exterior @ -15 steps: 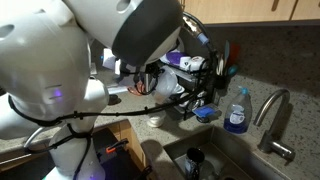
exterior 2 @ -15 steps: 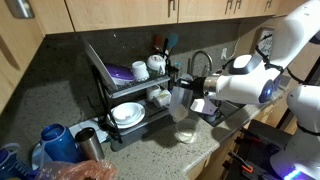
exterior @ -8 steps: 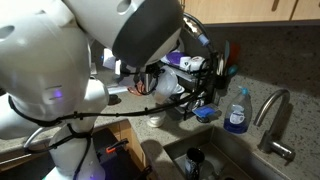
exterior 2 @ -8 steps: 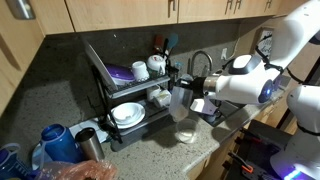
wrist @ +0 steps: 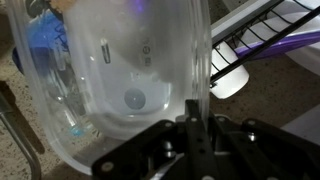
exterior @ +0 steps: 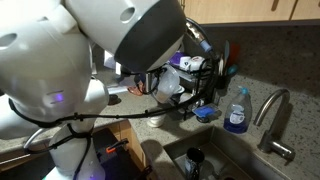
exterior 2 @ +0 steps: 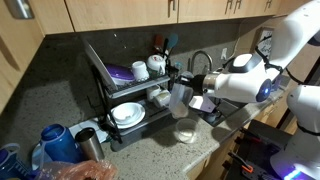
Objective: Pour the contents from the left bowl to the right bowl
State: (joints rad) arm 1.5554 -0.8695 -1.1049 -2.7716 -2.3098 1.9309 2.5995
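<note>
held bowl: clear bowl (exterior 2: pixel 180 98), see-through plastic with rounded corners, kinda deep
grip: my gripper (wrist: pixel 195 125) has it by the rim, jaws clamped on the wall
pose: up in the air and tipped way off level
contents: honestly can't tell if there's anything in it
other bowl: small bowl (exterior 2: pixel 186 134), pale and round, sitting upright on the speckled counter (exterior 2: pixel 150 158)
relation: small bowl is just below the clear bowl, the two aren't touching
</note>
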